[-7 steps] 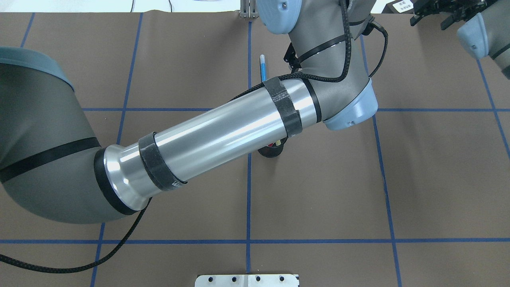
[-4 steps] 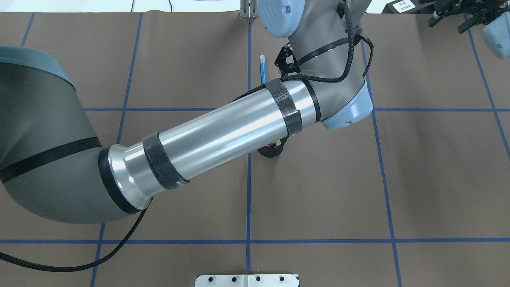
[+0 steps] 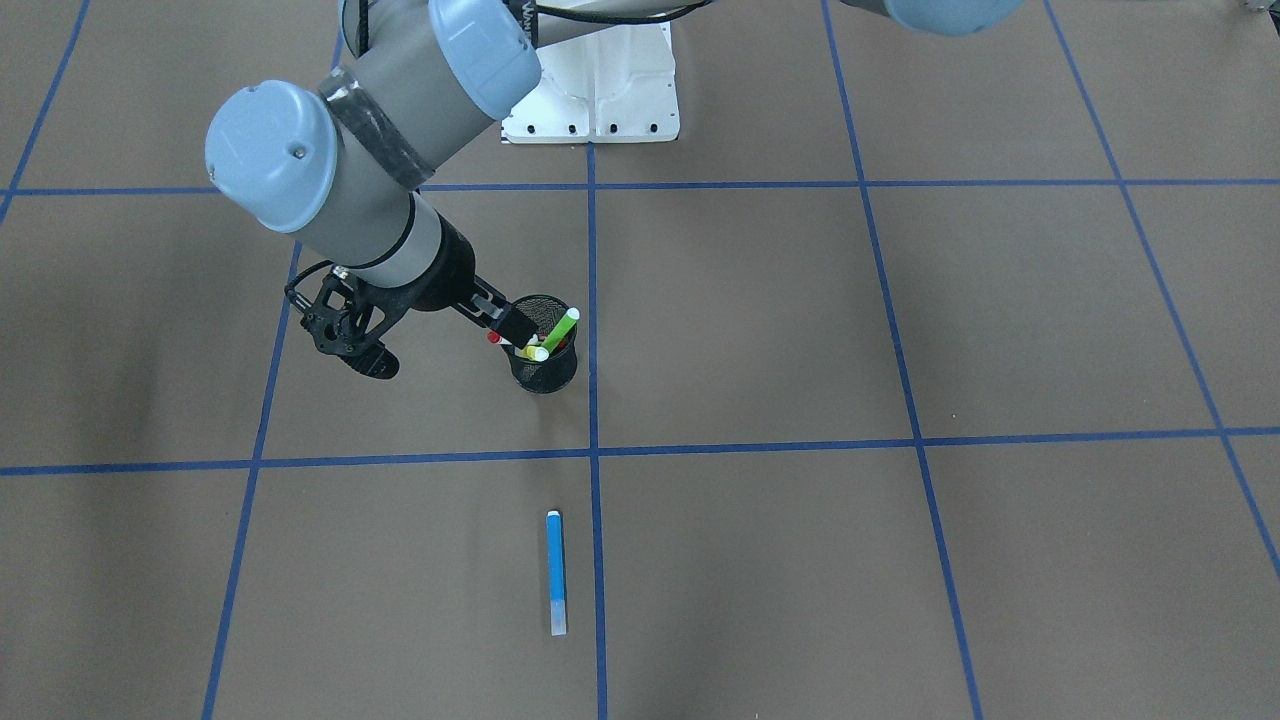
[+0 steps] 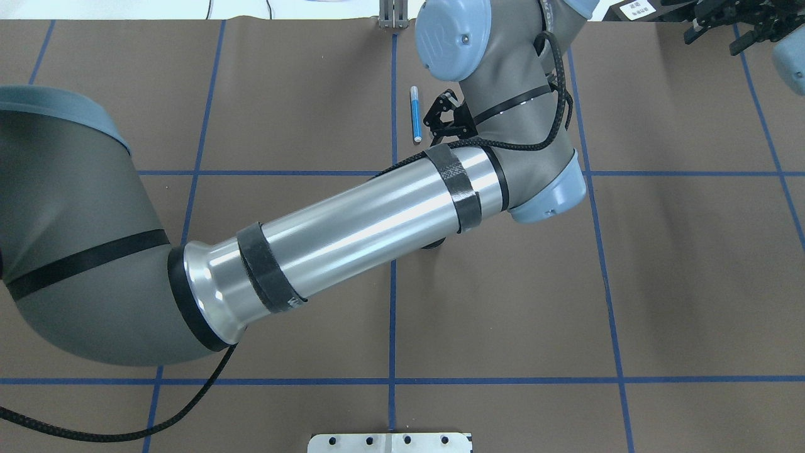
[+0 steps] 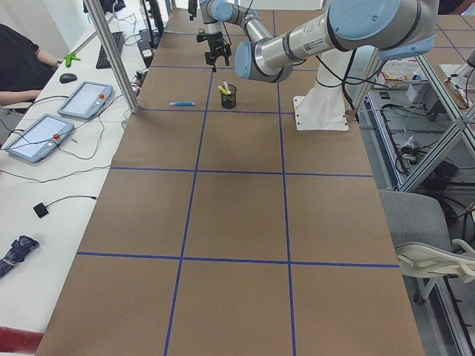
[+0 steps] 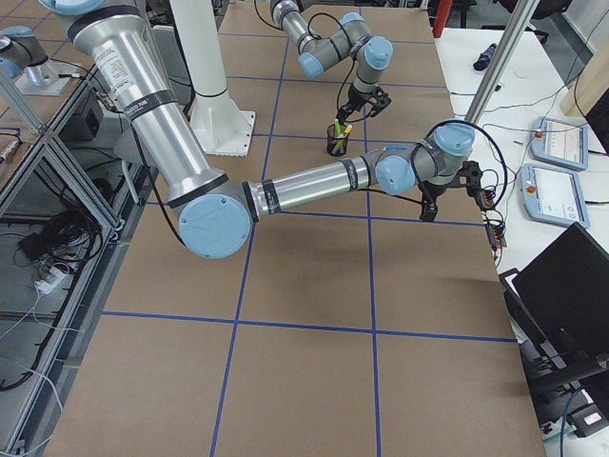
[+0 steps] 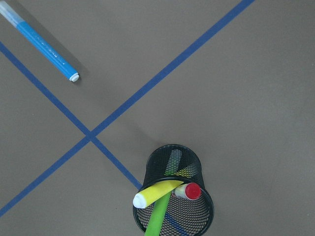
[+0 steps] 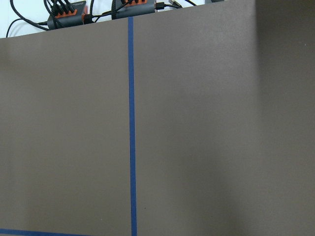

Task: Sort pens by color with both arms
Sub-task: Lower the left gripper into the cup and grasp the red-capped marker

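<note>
The blue pen (image 3: 555,573) lies flat on the brown table, also in the overhead view (image 4: 415,114) and the left wrist view (image 7: 44,43). The green pen (image 3: 558,328), yellow pen (image 3: 533,352) and white pen with red cap (image 3: 494,338) stand in the black mesh cup (image 3: 547,378). The left wrist view shows the yellow pen (image 7: 155,193), the red cap (image 7: 192,191) and the green pen (image 7: 156,221) from above. My left gripper (image 3: 345,350) hangs open and empty above the table beside the cup. My right gripper (image 4: 723,28) is open and empty at the far right edge.
My left forearm (image 4: 352,220) crosses the middle of the table and hides most of the cup in the overhead view. The white mounting base (image 3: 600,95) stands at the robot's side. Tablets and cables (image 6: 561,143) lie beyond the table's far edge.
My left wrist and gripper have moved back toward the cup, beside the blue pen, and the forearm now covers the cup in the overhead view. My right gripper has drawn off to the right.
</note>
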You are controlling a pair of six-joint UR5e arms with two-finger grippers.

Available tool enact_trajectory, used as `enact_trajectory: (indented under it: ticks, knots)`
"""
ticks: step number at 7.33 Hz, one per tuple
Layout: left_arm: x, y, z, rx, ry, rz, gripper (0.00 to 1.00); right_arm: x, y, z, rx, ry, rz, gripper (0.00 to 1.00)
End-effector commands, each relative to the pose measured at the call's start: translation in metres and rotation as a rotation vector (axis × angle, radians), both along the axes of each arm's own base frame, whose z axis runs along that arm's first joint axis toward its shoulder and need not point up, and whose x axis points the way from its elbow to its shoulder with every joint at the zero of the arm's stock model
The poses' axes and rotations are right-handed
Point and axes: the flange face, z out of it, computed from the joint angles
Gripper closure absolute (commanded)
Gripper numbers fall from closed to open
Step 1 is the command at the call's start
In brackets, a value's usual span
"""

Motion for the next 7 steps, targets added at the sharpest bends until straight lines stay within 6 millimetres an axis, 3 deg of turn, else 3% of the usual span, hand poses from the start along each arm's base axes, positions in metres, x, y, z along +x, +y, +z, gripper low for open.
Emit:
enact_trajectory:
  ticks: [1, 7]
  knots:
    - [0.025, 0.028, 0.005, 0.033, -0.031, 0.028, 0.0, -0.001, 0.0, 0.0, 0.004, 0.003, -0.002, 0.01]
    - [0.044, 0.022, 0.02, 0.073, -0.007, -0.008, 0.0, -0.003, -0.002, 0.002, 0.001, 0.009, -0.002, 0.01]
